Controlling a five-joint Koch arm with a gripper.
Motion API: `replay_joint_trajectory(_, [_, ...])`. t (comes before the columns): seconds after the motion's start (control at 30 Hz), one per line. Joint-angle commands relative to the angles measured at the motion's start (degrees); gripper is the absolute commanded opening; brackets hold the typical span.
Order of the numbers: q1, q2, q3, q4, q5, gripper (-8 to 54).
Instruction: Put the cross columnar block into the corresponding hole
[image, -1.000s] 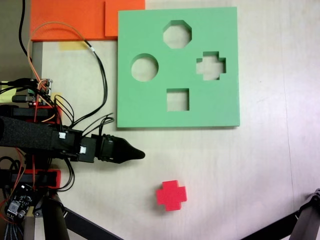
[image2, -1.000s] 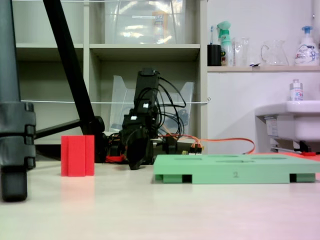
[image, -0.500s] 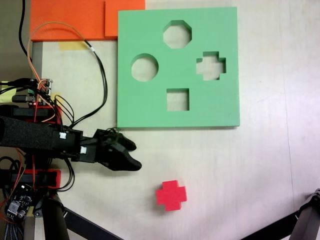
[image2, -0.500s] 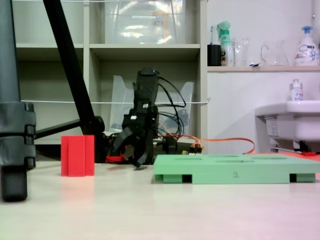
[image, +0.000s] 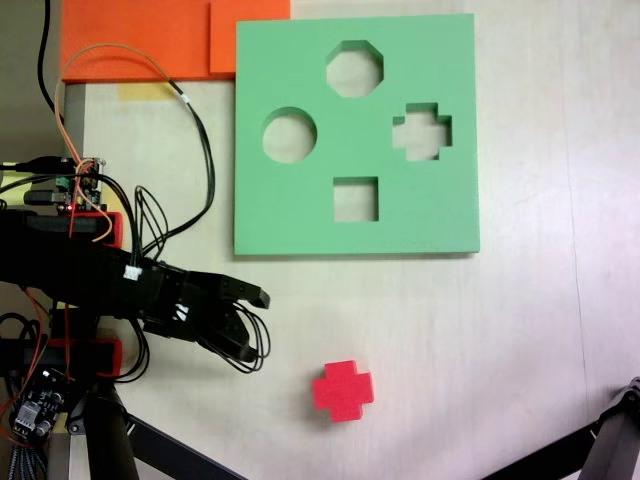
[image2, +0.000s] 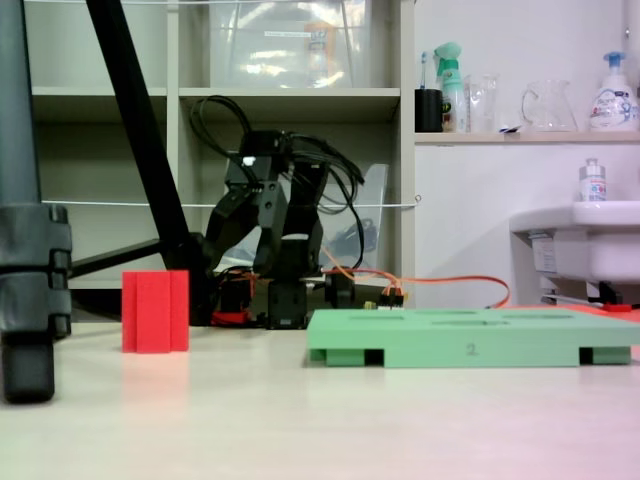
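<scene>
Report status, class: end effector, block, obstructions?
End effector open, empty. Red cross block upright on table, ungrasped. Cross hole in green board vacant, path clear.

One fixed view looks straight down on the surface (image: 450, 330), with the green foam board (image: 300, 60) at top, the red cross block (image: 342, 390) low in the middle, and the arm entering from the left edge. The other fixed view sits nearly at surface level, close to the surface (image2: 320, 420), and faces across it toward the arm and the shelves behind. Both fixed views share the board (image2: 470, 335), the block (image2: 155, 311) and the arm
</scene>
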Motion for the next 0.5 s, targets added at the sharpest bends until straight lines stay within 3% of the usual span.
replay_joint_trajectory(0.0, [4.66,4.04,-6.06,2.9,-4.39,28.2])
replay_joint_trajectory(0.03, [6.33,1.67,-9.93,5.1,-8.09,28.7])
replay_joint_trajectory(0.13, [9.58,-9.58,-22.59,14.77,-18.54,42.5])
replay_joint_trajectory(0.23, [10.9,-15.38,-28.12,15.73,-23.03,50.8])
replay_joint_trajectory(0.47, [10.55,-34.54,-40.43,14.85,-26.63,52.2])
